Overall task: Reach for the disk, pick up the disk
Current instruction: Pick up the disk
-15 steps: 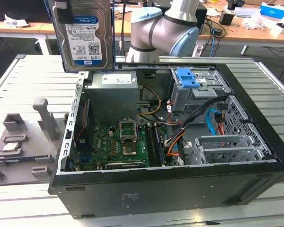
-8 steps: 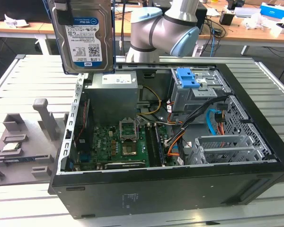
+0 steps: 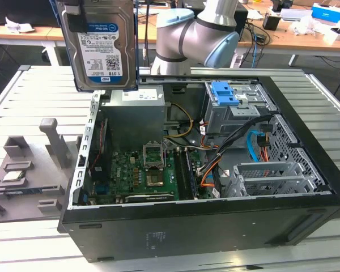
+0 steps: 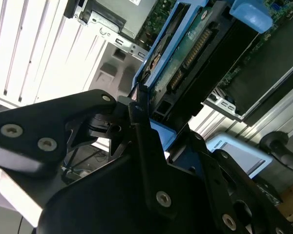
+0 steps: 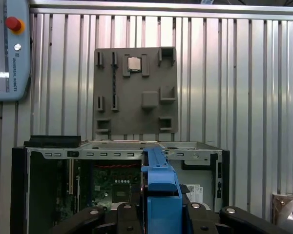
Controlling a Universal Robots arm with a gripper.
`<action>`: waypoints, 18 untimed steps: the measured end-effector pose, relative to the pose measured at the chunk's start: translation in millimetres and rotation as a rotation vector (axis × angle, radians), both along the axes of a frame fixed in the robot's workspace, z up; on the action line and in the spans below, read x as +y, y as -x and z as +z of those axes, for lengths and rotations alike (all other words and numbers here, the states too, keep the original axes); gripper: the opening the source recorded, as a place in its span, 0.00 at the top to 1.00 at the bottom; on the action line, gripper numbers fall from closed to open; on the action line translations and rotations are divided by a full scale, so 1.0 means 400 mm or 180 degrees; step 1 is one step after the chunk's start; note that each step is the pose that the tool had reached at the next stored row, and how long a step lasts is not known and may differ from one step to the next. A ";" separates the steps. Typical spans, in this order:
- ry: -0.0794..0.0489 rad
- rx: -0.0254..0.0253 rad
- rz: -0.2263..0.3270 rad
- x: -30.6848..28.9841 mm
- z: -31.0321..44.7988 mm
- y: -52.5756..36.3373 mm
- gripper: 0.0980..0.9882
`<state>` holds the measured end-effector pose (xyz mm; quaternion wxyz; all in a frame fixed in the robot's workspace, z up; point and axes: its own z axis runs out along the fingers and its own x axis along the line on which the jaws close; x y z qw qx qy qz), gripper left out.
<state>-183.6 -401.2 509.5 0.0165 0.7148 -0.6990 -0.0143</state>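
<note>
The disk point(image 3: 105, 48), a silver hard drive with a white-and-blue label, hangs upright in the air above the back left corner of the open computer case, at the exterior view's upper left. A black finger point(image 3: 75, 21) shows at its upper edge. In the first wrist view my gripper point(image 5: 161, 210) is shut on the disk point(image 5: 158, 180), whose blue side rail stands between the black fingers. The second wrist view shows the disk's green circuit board and blue rails point(image 4: 185, 53) clamped between the fingers point(image 4: 141, 122).
The open computer case point(image 3: 328, 187) lies below, with a motherboard, cables and a grey drive cage topped by a blue latch point(image 3: 225, 93). A grey fixture plate point(image 3: 22, 170) carrying a small silver chip point(image 3: 14, 175) sits to the case's left. My arm point(image 3: 198, 34) rises behind the case.
</note>
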 end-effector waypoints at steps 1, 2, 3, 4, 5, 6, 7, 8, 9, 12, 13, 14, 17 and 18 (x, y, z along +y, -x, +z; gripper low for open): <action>0.0000 0.0000 0.0000 -0.005 0.000 -0.001 0.70; 0.0000 0.0000 0.0000 -0.008 0.000 -0.001 0.70; 0.0000 0.0000 0.0000 -0.010 0.000 -0.001 0.70; 0.0000 0.0000 0.0000 -0.012 0.000 -0.002 0.70; 0.0000 0.0000 0.0000 -0.014 0.000 -0.002 0.70; 0.0000 0.0000 0.0000 -0.016 0.000 -0.002 0.70; 0.0000 0.0000 0.0000 -0.018 0.000 -0.002 0.70; 0.0000 0.0000 0.0000 -0.020 0.000 -0.003 0.70; 0.0000 0.0000 0.0000 -0.022 0.000 -0.003 0.70; 0.0000 0.0000 0.0000 -0.031 0.000 -0.004 0.70; 0.0000 0.0000 0.0000 -0.036 0.000 -0.004 0.70; 0.0000 0.0000 0.0000 -0.038 0.000 -0.004 0.70; 0.0000 0.0000 0.0000 -0.052 0.000 -0.005 0.70; 0.0000 0.0000 0.0000 -0.055 0.000 -0.005 0.70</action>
